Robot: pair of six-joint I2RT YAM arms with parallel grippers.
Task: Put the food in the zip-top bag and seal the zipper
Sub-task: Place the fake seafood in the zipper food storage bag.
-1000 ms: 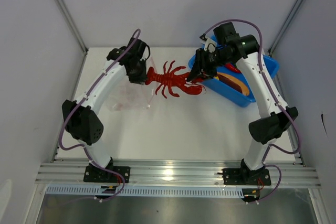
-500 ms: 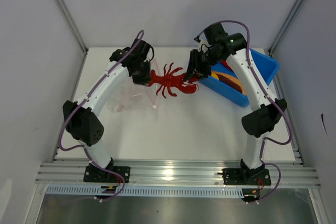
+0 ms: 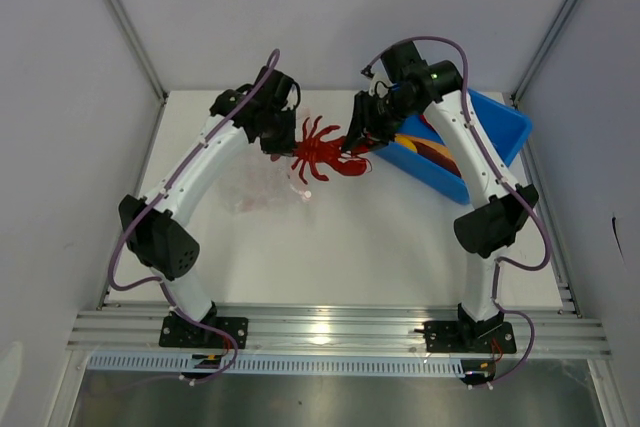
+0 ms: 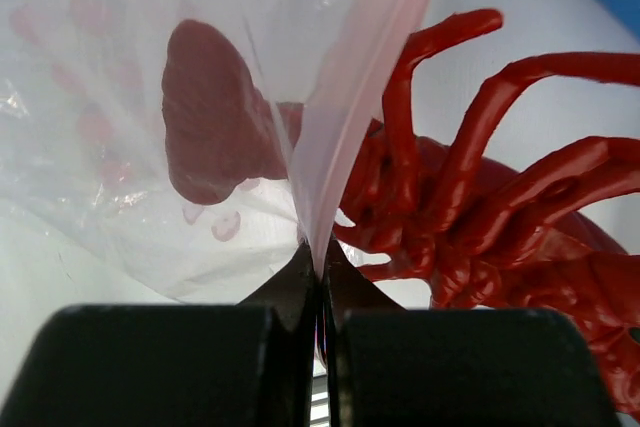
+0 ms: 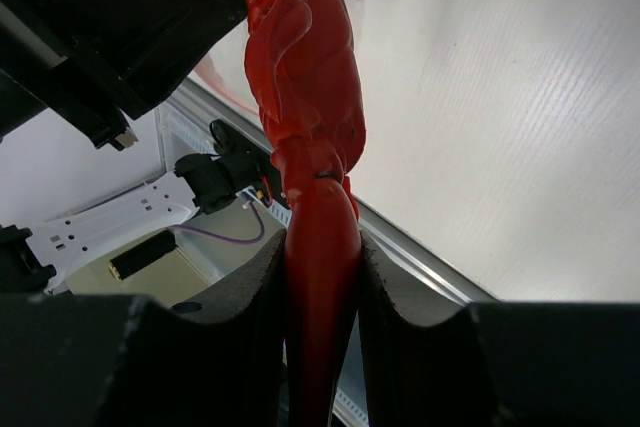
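From above, the left fingers (image 3: 284,141) sit at the tail end of the red lobster (image 3: 320,155) and pinch the edge of the bag (image 3: 255,185). The bag hangs from these fingers to the lobster's left. The right fingers (image 3: 358,140) grip the lobster's claw end. The bin (image 3: 516,123) stands right of the lobster with an orange-and-yellow food piece (image 3: 432,150) inside.

In the left wrist view, the fingers are pressed together on the bag's rim, and the pink zipper (image 4: 372,67) rises from their tips. The lobster's legs lie right of the zipper. Its tail shows dark through the film on the left; whether it is inside or behind the bag cannot be told.

In the right wrist view, the fingers clamp a slender red part of the lobster (image 5: 305,77), and its body stretches away from them.
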